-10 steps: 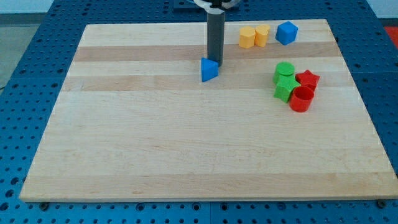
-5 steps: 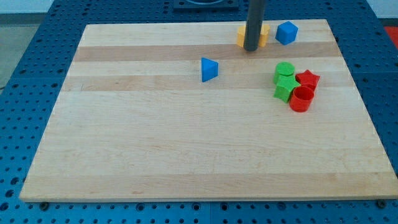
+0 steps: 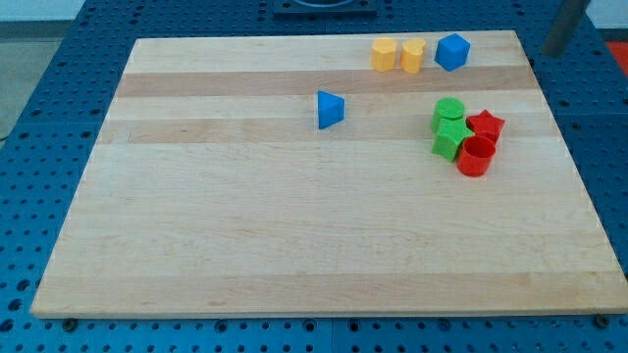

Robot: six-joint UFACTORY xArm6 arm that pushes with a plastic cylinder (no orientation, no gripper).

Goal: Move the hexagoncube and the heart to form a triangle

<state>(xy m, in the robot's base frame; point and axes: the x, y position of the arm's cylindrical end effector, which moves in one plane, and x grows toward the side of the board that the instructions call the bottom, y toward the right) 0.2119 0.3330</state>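
With my tip (image 3: 549, 51) off the worktop's (image 3: 294, 255) top right corner, touching nothing, no hand to report. Yellow hexagon (image 3: 384, 54) and yellow heart (image 3: 412, 55) stand just apart near the top edge; blue cube (image 3: 451, 51) beside them. Judgement: move them with slow, centred pushes.

Yellow hexagon (image 3: 384, 54) stands just clear of yellow heart (image 3: 412, 55), beside blue cube (image 3: 451, 51).

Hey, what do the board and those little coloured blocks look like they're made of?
The board looks like pale wood with a smooth matte finish: it shows lengthwise grain and glued strips of differing tone. The blocks, such as the blue triangle and the red cylinder, look like solid-coloured plastic, uniform and faintly glossy, though painted wood can't be ruled out.
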